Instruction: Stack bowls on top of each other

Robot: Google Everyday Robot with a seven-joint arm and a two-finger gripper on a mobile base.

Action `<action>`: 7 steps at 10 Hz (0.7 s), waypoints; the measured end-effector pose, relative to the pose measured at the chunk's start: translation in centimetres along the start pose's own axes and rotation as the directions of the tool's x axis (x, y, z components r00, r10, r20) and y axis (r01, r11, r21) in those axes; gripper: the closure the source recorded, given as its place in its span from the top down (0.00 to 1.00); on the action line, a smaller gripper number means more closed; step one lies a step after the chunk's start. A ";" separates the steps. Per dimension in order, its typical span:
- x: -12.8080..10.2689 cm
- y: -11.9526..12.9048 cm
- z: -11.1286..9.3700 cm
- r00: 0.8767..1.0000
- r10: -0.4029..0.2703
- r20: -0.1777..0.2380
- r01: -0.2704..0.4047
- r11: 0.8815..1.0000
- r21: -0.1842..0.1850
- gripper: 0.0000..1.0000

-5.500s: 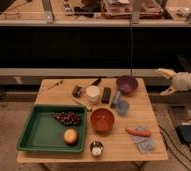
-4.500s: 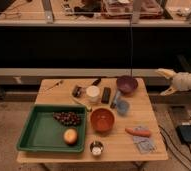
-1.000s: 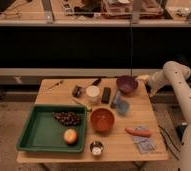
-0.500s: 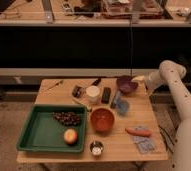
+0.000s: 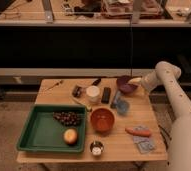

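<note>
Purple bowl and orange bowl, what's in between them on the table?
A small light-blue cup sits between the purple bowl and the orange bowl, seen in the camera view. The gripper is at the purple bowl's rim.

Room survey: dim, warm light

I note a pale wooden table [image 5: 116, 150] standing on speckled floor [image 5: 9, 125]; behind it a dark panel [image 5: 79, 47] runs the full width; a light rail [image 5: 54, 72] lies below it, a cluttered wooden bench [image 5: 24, 15] above.
</note>
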 end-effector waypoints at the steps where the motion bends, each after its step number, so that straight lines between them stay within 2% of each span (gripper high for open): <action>1: -0.1 -0.2 0.3 1.000 0.002 0.006 -0.002 1.000 0.002 0.79; 2: -0.1 -0.3 0.5 1.000 0.002 0.009 -0.002 1.000 0.002 0.76; 7: 0.0 -1.0 1.8 1.000 0.015 0.018 -0.015 1.000 0.000 0.27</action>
